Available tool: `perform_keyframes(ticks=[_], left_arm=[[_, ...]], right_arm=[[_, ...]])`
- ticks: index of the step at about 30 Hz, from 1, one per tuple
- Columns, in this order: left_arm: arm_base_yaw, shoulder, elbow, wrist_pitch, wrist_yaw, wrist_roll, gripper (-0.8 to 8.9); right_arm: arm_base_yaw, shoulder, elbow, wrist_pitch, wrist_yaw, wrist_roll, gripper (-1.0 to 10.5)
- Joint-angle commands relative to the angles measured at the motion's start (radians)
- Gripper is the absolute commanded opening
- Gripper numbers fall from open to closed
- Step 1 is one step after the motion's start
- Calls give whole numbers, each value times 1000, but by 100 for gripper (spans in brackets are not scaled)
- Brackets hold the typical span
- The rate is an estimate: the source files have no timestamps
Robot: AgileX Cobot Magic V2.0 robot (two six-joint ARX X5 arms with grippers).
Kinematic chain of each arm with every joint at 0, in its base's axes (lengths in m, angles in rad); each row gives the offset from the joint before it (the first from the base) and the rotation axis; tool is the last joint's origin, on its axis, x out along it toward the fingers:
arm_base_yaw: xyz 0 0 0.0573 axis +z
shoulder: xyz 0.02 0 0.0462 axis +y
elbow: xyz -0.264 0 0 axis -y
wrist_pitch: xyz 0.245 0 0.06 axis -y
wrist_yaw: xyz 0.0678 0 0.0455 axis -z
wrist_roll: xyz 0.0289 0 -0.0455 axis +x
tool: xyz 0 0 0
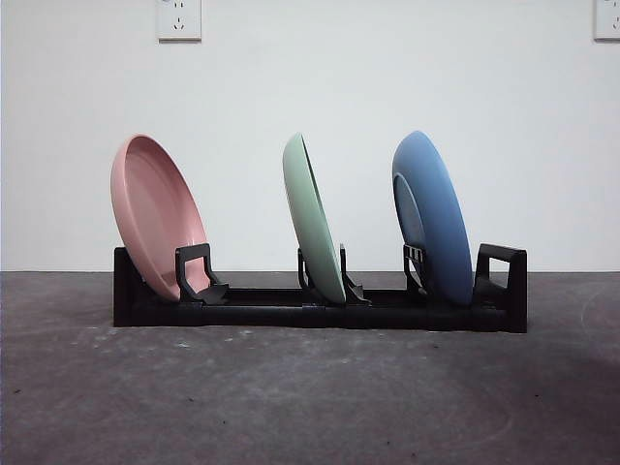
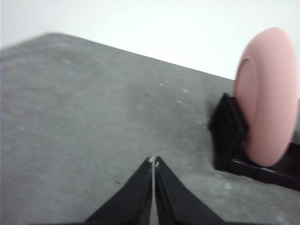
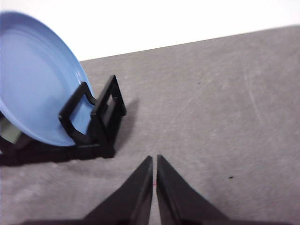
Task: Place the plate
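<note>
A black dish rack (image 1: 320, 312) stands across the table and holds three tilted plates. A pink plate (image 1: 155, 215) sits in the left slot, a green plate (image 1: 312, 215) in the middle slot, and a blue plate (image 1: 431, 215) in the right slot. My left gripper (image 2: 153, 161) is shut and empty over the table, off the rack's pink-plate (image 2: 267, 93) end. My right gripper (image 3: 154, 159) is shut and empty over the table, off the rack's blue-plate (image 3: 37, 79) end. Neither gripper shows in the front view.
The grey table (image 1: 310, 397) spreads out in front of the rack. A white wall stands behind it, with a socket (image 1: 179, 19) at the top left and another (image 1: 607, 19) at the top right.
</note>
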Motion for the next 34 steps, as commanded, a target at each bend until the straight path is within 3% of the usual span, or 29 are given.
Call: perform_keyframes(ticks=[1,6,9,16,20,26,30,34], left_arm=[[-11,26,23,11,4,-94,10],[-25,114,116,10,4,-124,10],[-33,200,205,3,23,-123,10],[-49,447,457,-63,166,-105,9],[-74,571,600,-150,253,-88,9],[-141,714,782,-269,369,-9,9],[-175,779,866,-342,470,46,9],[-203,829,917,-415,582,98,9]], right_arm=[[11,8,28,8,-4,130,13],[36,65,129,-21,-32,193,12],[51,124,225,-65,-44,191,12],[56,299,475,-193,-164,163,12],[56,407,616,-289,-238,109,12],[56,573,799,-450,-423,-23,12],[56,645,867,-507,-537,-112,12],[57,673,881,-507,-583,-164,12]])
